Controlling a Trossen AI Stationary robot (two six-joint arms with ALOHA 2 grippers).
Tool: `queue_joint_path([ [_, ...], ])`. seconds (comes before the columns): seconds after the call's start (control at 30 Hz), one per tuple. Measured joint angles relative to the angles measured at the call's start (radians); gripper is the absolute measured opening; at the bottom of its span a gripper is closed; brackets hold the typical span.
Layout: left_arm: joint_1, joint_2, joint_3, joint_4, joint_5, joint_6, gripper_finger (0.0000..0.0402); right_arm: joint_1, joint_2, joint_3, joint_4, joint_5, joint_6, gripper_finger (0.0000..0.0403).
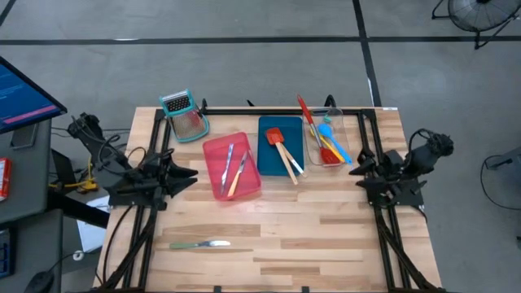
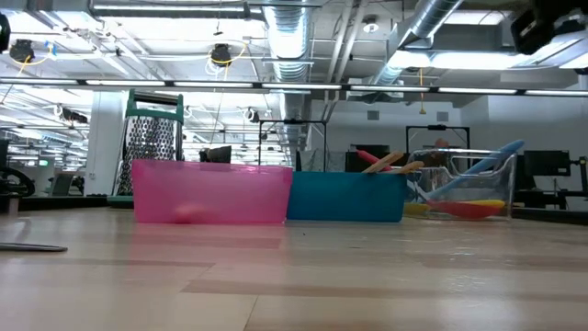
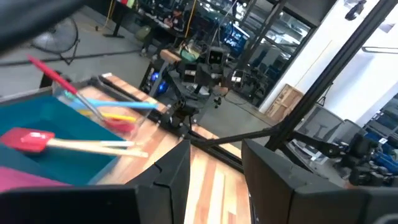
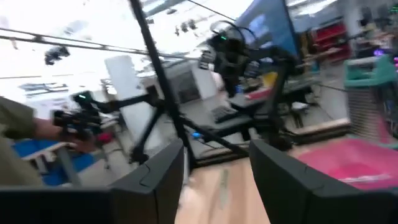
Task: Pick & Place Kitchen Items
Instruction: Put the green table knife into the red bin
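Lying loose on table [image 1: 326,244]: knife [image 1: 200,244]; both grippers open.

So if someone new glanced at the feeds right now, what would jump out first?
Probably the row of three trays at the table's far side: the pink tray holding two slim knives, the blue tray with wooden-handled spatulas, and the clear tray bristling with red, blue and yellow spoons. Next, the lone knife lying on bare wood at the near left. Both arms wait at the table's sides, left claw and right claw open and empty.
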Motion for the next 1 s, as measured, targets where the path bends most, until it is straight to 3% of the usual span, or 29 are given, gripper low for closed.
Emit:
queue_joint_path([
  [0.17, 0.000, 0.013, -0.041, -0.001, 0.001, -0.032, 0.0126, 0.000, 0.009, -0.053, -0.093, -0.020, 0.068, 0.0167],
  [0.5, 0.000, 0.092, -0.158, 0.000, 0.027, -0.153, 0.0126, -0.001, 0.000, -0.247, -0.054, 0.016, 0.189, 0.0143],
  [0.83, 0.039, 0.212, -0.184, 0.001, 0.158, -0.228, 0.0163, -0.003, 0.008, -0.252, -0.040, 0.031, 0.095, 0.0119],
  [1.0, 0.041, 0.275, -0.184, 0.000, 0.228, -0.189, 0.0190, 0.000, 0.009, -0.252, -0.042, 0.006, 0.214, 0.0122],
])
